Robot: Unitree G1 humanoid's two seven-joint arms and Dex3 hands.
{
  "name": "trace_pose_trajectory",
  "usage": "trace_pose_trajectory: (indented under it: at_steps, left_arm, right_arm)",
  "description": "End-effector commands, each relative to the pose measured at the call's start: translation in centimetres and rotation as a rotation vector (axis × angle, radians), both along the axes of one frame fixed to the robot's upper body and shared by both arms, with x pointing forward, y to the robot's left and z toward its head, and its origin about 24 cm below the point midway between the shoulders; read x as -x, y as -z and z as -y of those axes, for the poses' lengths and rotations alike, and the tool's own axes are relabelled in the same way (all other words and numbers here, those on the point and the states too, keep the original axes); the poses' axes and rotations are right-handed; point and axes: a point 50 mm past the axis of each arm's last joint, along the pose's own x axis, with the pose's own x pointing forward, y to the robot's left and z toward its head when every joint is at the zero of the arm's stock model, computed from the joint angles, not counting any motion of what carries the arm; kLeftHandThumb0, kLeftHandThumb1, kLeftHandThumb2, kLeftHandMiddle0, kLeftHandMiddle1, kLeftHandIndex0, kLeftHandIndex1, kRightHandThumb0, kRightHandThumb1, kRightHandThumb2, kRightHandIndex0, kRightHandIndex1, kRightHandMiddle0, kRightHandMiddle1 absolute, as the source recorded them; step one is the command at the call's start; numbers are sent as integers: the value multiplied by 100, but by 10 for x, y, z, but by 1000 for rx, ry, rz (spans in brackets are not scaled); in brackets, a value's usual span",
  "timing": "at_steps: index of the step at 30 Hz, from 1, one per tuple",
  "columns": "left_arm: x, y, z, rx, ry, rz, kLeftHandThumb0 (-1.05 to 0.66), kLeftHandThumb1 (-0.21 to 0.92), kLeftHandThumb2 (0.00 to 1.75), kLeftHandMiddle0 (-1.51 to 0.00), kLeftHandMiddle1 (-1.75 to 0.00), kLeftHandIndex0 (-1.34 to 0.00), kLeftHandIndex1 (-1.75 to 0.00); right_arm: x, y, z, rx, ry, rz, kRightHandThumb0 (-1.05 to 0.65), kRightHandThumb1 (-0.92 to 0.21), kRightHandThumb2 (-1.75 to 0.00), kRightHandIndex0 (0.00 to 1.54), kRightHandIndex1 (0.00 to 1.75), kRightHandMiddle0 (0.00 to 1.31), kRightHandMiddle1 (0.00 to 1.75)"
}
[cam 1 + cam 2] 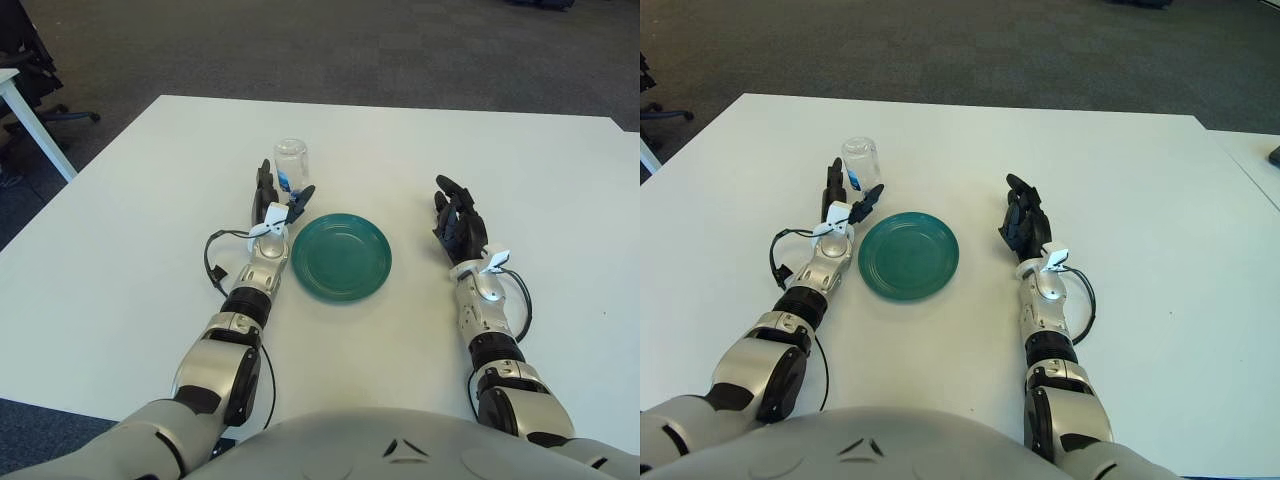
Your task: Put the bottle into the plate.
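On the white surface (120,220), clear plastic bottle (291,165) stands upside down just behind-left of round green plate (341,257), outside it; left hand (272,205) right at bottle, fingers (299,198) spread, grasping nothing; right hand (457,228) right of plate, fingers relaxed

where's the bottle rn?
The bottle stands on the table's left half, just beyond the left robot hand and behind-left of the green plate.
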Motion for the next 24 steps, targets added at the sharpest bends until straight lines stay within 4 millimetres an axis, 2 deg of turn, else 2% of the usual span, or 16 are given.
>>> trace_pose_trajectory:
  at_steps: [1,24]
  left_arm:
    - [-6,-7,-2,-29,-5,18,-105,92,18,-14,-1,0,-37]
    - [-12,-11,-2,-33,-19,13,-105,92,16,-12,0,0,-39]
  right_arm:
    - [42,55,1,-63,39,-278,-82,-92,-79,29,1,0,56]
    - [41,57,2,-75,41,-287,-83,-92,-76,29,0,0,57]
